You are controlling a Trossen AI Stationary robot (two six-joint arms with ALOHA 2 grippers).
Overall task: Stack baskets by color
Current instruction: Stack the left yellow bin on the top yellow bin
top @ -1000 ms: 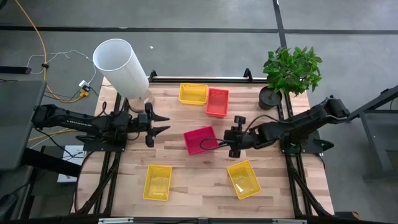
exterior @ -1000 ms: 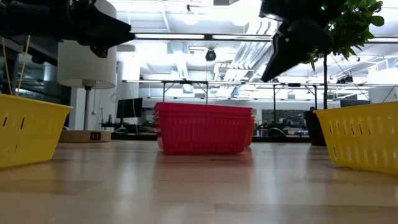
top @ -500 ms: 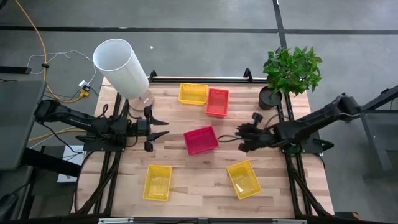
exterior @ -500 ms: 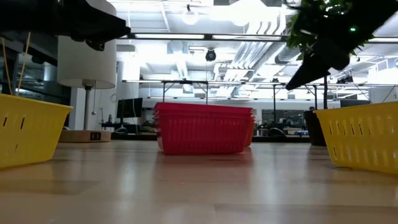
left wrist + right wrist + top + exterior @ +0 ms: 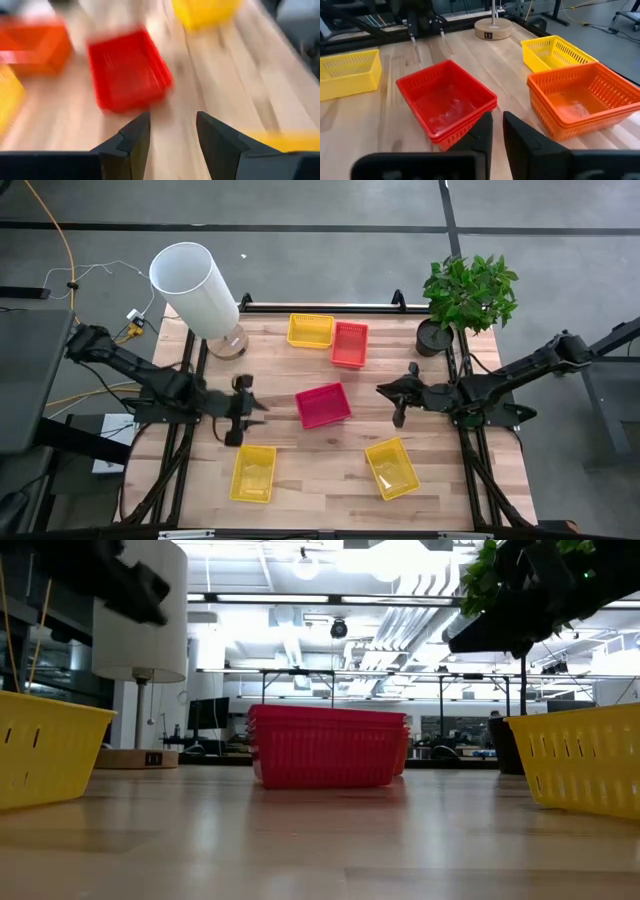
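Observation:
A red basket stack stands on its base at the table's middle, with no gripper touching it. An orange basket and a yellow basket sit side by side at the far edge. Two more yellow baskets rest near the front edge. My left gripper hovers open to the left of the red stack, above the table. To the stack's right, my right gripper hangs in the air, its fingers a narrow slit apart with nothing between them.
A tall white cylinder on a round base stands at the far left corner. A potted plant stands at the far right corner. Bare wood lies between the red stack and both front yellow baskets.
My right gripper has drawn back from the red stack's right edge toward the table's right edge, and its wrist has turned. My left gripper has swung toward the near edge and tipped downward. The red stack has stayed in place.

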